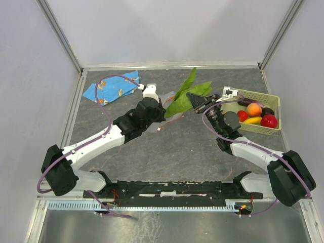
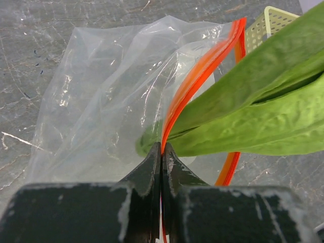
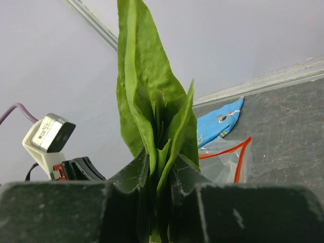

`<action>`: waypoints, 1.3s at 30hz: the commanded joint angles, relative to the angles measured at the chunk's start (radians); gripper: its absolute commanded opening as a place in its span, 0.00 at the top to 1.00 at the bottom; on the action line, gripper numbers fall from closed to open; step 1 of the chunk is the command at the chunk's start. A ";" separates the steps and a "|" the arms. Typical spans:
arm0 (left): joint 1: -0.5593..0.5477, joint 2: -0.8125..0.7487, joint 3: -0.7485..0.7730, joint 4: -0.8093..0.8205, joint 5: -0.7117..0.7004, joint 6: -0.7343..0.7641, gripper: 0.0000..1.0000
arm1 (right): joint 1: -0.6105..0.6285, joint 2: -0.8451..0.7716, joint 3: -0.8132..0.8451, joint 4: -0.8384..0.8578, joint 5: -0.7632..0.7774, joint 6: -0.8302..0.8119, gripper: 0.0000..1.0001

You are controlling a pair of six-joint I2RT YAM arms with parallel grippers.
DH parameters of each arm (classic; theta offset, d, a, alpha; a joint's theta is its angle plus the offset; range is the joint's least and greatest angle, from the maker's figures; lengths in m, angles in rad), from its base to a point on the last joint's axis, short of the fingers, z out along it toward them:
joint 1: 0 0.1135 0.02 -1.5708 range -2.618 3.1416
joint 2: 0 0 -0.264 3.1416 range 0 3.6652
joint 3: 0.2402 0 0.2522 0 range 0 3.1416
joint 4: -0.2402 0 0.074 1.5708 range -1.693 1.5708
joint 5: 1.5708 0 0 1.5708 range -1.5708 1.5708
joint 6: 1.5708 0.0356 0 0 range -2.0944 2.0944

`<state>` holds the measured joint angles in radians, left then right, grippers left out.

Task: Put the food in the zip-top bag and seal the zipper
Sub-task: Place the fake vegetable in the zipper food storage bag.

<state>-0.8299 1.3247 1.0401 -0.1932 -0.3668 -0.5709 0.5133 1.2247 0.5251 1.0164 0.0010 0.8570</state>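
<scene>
My left gripper is shut on the red-orange zipper of the clear zip-top bag and holds the mouth open. The long green leaf reaches in between the two zipper strips, its end showing through the plastic. My right gripper is shut on the leaf's middle. From above, the left gripper and the right gripper face each other across the leaf. The other food lies in the basket: a peach, a red round fruit, a banana and an eggplant.
The pale green basket stands at the right of the table, close behind my right arm. A blue cloth with orange prints lies at the back left. White walls close the table on three sides.
</scene>
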 commanded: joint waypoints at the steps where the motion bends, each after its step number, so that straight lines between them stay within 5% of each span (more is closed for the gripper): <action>1: 0.009 -0.015 0.044 0.019 0.022 -0.083 0.97 | 0.040 0.041 0.007 0.178 0.038 -0.030 0.98; 16: 0.016 -0.052 -0.005 0.142 0.008 -0.168 0.97 | 0.170 0.152 -0.004 0.191 0.154 -0.003 0.98; 33: 0.020 -0.057 -0.056 0.231 -0.002 -0.095 0.97 | 0.197 0.209 0.101 -0.174 0.137 0.172 0.98; 39: 0.020 -0.049 -0.073 0.292 0.114 -0.057 0.97 | 0.198 0.237 0.130 -0.211 0.090 0.168 0.95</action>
<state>-0.8131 1.2770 0.9710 -0.0139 -0.3309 -0.6834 0.7052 1.4460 0.5945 0.8238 0.1398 1.0100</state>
